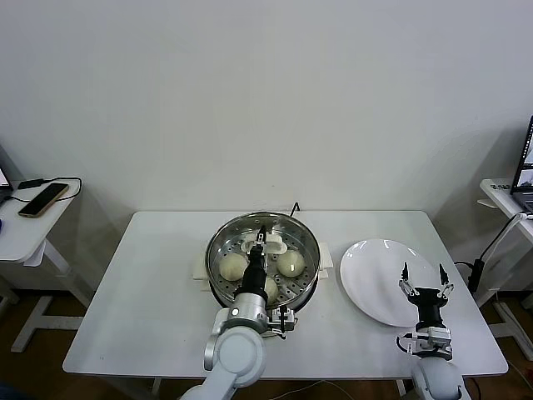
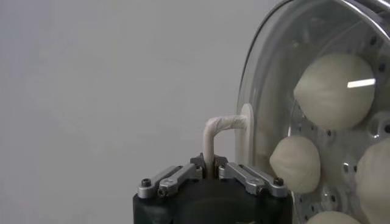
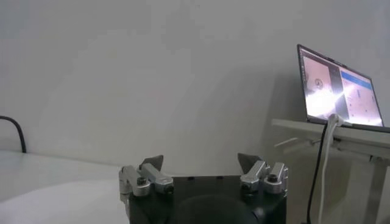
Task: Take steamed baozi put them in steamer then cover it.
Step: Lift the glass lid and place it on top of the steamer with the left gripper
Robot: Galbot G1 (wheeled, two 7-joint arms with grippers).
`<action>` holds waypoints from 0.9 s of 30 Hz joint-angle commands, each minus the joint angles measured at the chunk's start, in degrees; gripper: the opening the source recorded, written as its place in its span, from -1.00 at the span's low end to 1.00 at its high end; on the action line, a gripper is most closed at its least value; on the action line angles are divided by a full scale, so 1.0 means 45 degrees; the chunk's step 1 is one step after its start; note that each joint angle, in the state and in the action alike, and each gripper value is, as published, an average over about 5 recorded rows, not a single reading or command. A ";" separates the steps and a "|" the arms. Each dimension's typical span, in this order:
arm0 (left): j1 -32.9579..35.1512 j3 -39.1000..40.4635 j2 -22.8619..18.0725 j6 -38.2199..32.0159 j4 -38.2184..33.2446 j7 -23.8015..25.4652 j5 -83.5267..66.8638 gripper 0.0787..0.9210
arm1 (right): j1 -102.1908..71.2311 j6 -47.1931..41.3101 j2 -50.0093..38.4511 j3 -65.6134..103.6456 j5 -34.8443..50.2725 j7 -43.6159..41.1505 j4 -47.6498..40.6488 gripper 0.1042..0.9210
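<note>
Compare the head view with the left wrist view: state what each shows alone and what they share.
Only the head view shows the white table, the empty white plate and the right pincer, open above that plate's near edge. Only the left wrist view shows the left pincer shut on the cover's cream handle from close up. Both show the glass cover over the steamer, with steamed baozi visible through it.

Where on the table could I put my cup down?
Bare table lies left of the steamer, up to the edge. The white plate fills the right, with the right end effector above it. The middle is crowded: left end effector holds the cover.
</note>
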 commanded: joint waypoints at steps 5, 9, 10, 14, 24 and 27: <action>-0.0037 -0.0009 -0.0196 0.0009 0.0292 -0.0010 0.0160 -0.71 | 0.0079 -0.0009 -0.0026 -0.0022 -0.0017 0.0006 -0.0030 0.76; -0.0078 -0.0082 -0.0217 -0.0047 0.0427 -0.0015 0.0193 -0.71 | 0.0095 -0.0006 -0.0021 -0.0019 -0.0017 0.0010 -0.0034 0.76; -0.0087 -0.0117 -0.0230 -0.0074 0.0466 -0.0026 0.0220 -0.71 | 0.0094 -0.0006 -0.0016 -0.0016 -0.0017 0.0010 -0.0033 0.76; -0.0091 -0.0232 -0.0244 -0.0186 0.0568 -0.0023 0.0358 -0.71 | 0.0100 -0.0002 0.0010 -0.0015 -0.0027 0.0010 -0.0041 0.76; 0.0004 -0.0305 -0.0182 -0.0410 0.0405 0.0129 0.0557 -0.71 | 0.0162 -0.0022 0.0058 -0.0078 -0.0076 0.0033 -0.0049 0.76; 0.0025 -0.0325 -0.0108 -0.0424 0.0296 0.0157 0.0511 -0.70 | 0.0160 -0.0025 0.0059 -0.0083 -0.0092 0.0037 -0.0055 0.76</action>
